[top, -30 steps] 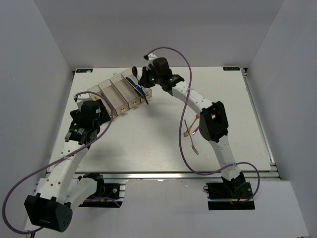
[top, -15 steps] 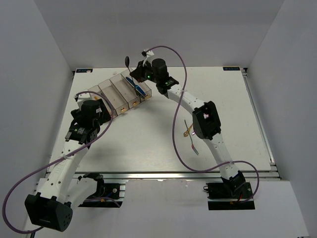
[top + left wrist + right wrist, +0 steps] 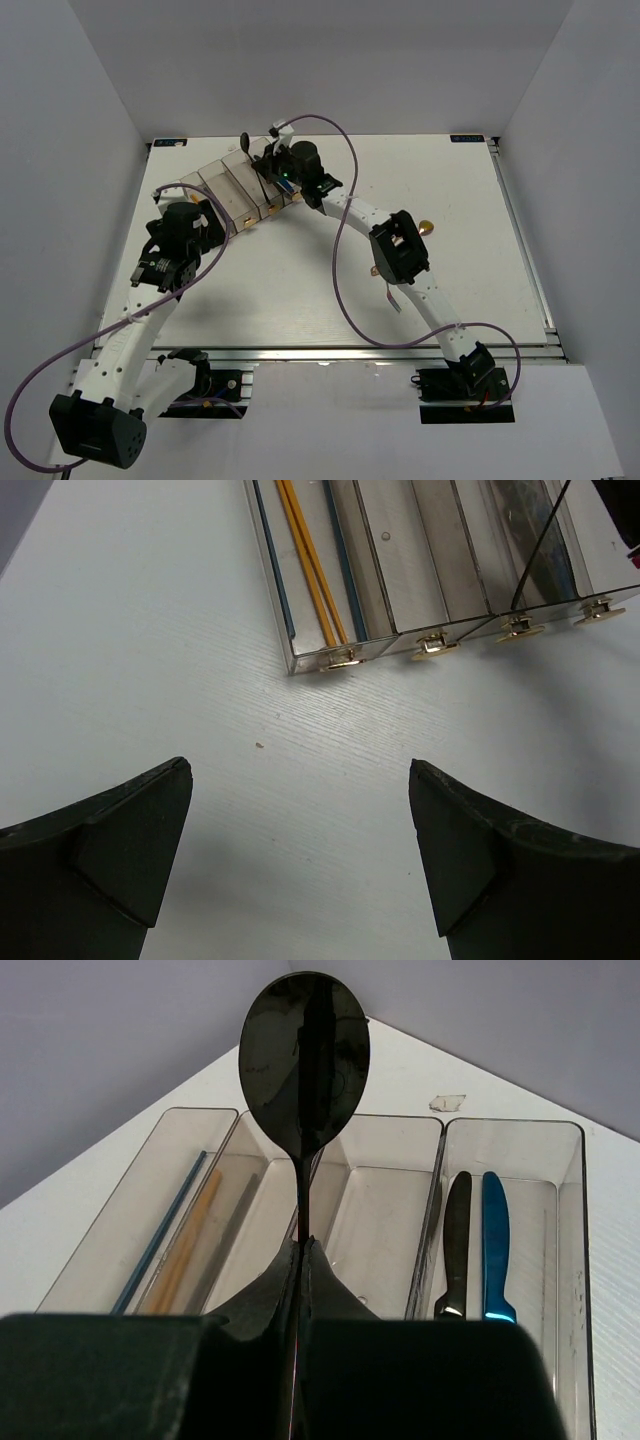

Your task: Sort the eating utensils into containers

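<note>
r gripper (image 3: 300,1260) clamped on black spoon (image 3: 305,1050), held upright, bowl up. in the last sec the r arm has swung left along the containers (image 3: 215,185), off the end bin w/ black knife (image 3: 457,1245) + blue knife (image 3: 497,1250). now it's over the middle bins, so prob choosing a spoon bin w/ drop next. l gripper (image 3: 300,860) open, idle by chopsticks (image 3: 312,570) bin. gold piece (image 3: 425,228) still unsorted on table.

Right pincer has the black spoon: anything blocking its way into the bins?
Nothing visible. The black spoon stands upright in the right pincer above the open-topped bins; the two middle ones look empty.
</note>
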